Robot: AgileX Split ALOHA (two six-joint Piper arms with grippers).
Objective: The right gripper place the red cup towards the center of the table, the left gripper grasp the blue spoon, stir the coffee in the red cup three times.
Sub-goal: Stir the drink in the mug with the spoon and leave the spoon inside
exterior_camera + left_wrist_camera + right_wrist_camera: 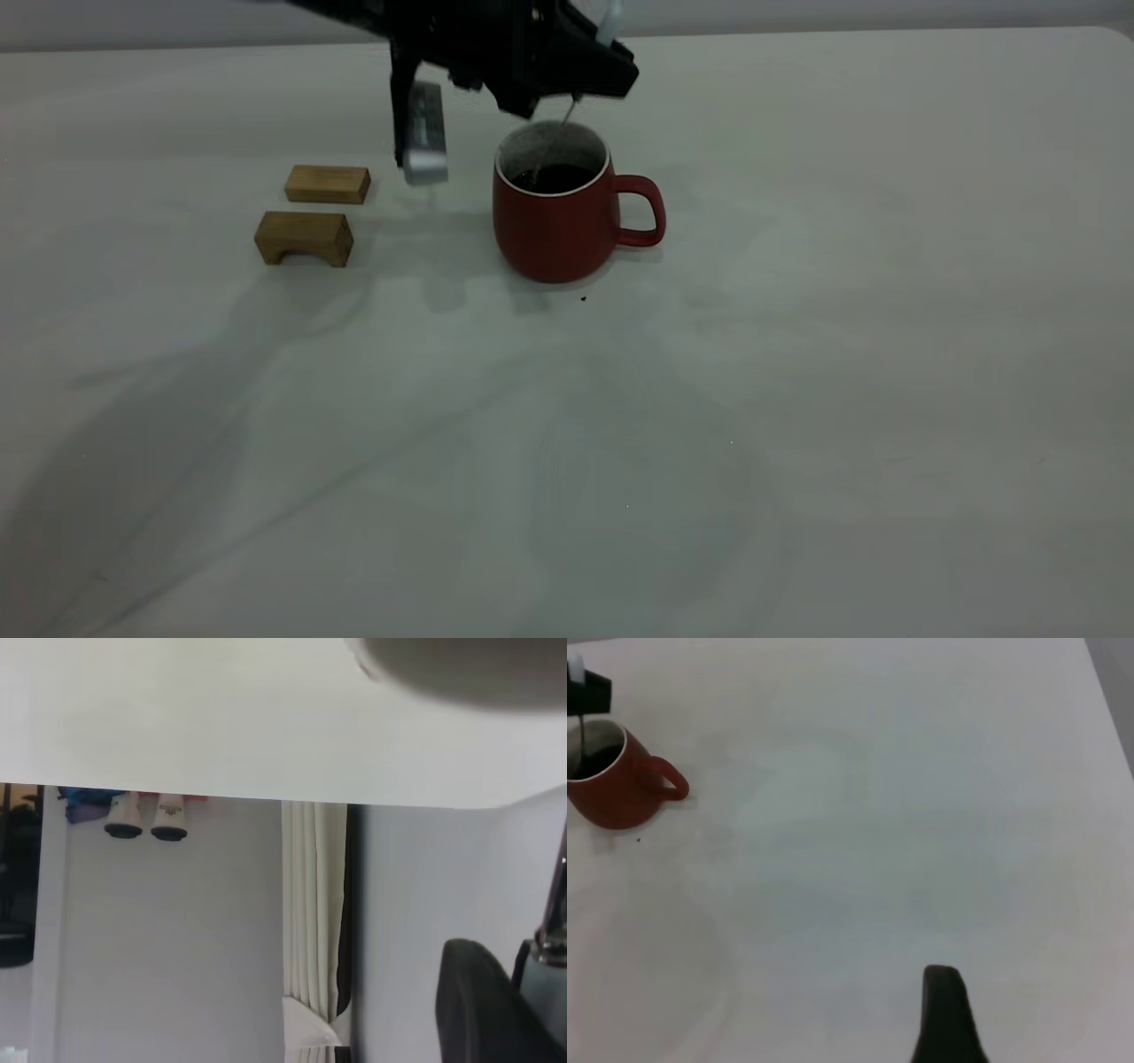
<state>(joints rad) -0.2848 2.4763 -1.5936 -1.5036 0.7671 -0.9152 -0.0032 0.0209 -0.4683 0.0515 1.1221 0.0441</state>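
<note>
Already the red cup (556,217) stands upright on the table (797,399), toward the far side and a little left of the middle, its handle turned to the right. That placing looks settled, which would explain why the right gripper (946,1019) sits well off to the right of the cup, with only one dark finger showing in its own wrist view; whether its jaws are wide or narrow I cannot tell.

Directly above the cup hangs the left gripper (567,66), and the blue spoon (567,115) drops from it: the pale handle pokes up above the black fingers, the thin grey neck runs down past the white rim into the coffee (556,178). The jaws seem to be pinched on the handle, though the contact itself is hidden in dark shapes. Holding the spoon high and near upright keeps the fingers clear of the rim while the bowl reaches the liquid, so this reads as the stirring stage.

Two wooden blocks (314,213) lie to the left of the cup, well apart from it.
</note>
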